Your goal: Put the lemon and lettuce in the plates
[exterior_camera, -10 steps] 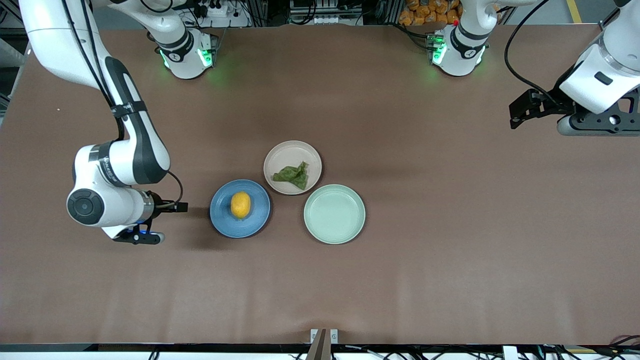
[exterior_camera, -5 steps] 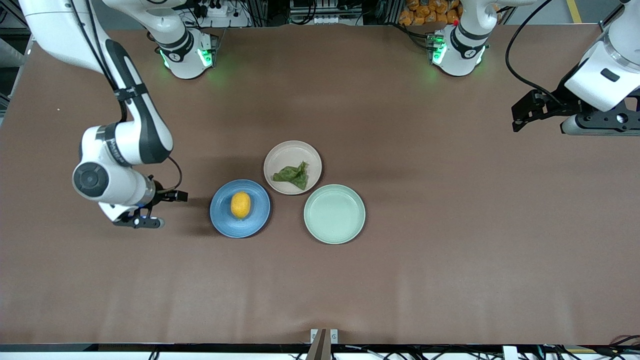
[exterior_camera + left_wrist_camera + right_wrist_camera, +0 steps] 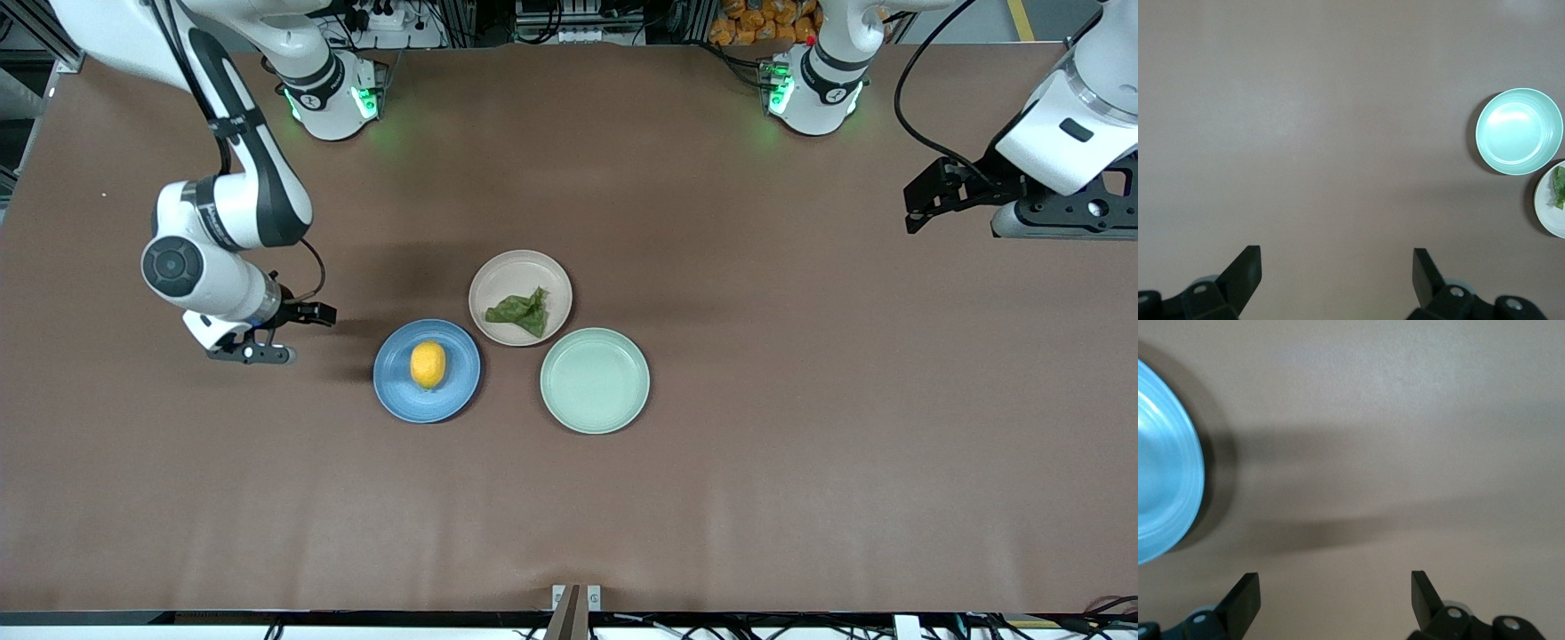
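The lemon lies on the blue plate. The lettuce lies on the beige-pink plate, which stands just farther from the front camera. My right gripper is open and empty over bare table beside the blue plate, toward the right arm's end; its wrist view shows the open gripper and the blue plate's edge. My left gripper is open and empty, high over the left arm's end of the table. The left wrist view shows the open gripper, the lettuce and the beige-pink plate.
A pale mint-green plate stands empty beside the blue plate, toward the left arm's end; it also shows in the left wrist view. Brown table covering lies all around the three plates.
My right gripper has moved away from the front camera, toward its base, still open. The left arm has shifted only slightly. The lemon and the lettuce have not moved.
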Controlling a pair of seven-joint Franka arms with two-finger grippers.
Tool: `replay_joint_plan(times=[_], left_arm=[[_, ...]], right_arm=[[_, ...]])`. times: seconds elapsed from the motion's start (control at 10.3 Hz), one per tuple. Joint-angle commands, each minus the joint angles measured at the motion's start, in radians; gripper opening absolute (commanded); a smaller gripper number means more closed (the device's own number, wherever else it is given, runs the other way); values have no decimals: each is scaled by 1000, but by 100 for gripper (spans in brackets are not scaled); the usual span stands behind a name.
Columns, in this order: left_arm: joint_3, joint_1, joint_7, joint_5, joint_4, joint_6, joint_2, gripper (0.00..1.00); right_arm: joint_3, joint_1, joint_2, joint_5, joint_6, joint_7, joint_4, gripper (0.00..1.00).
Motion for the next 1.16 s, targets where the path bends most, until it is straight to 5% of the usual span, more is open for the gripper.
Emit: replay_joint_plan(times=[0.0, 1.07], left_arm=[[-5, -4, 28, 6, 6, -5, -3, 100], [-19, -1, 17, 6, 8, -10, -4, 100]], right_arm=[[13, -36, -87, -20, 26, -4, -91, 100], [13, -112, -216, -20, -13, -4, -122, 100]])
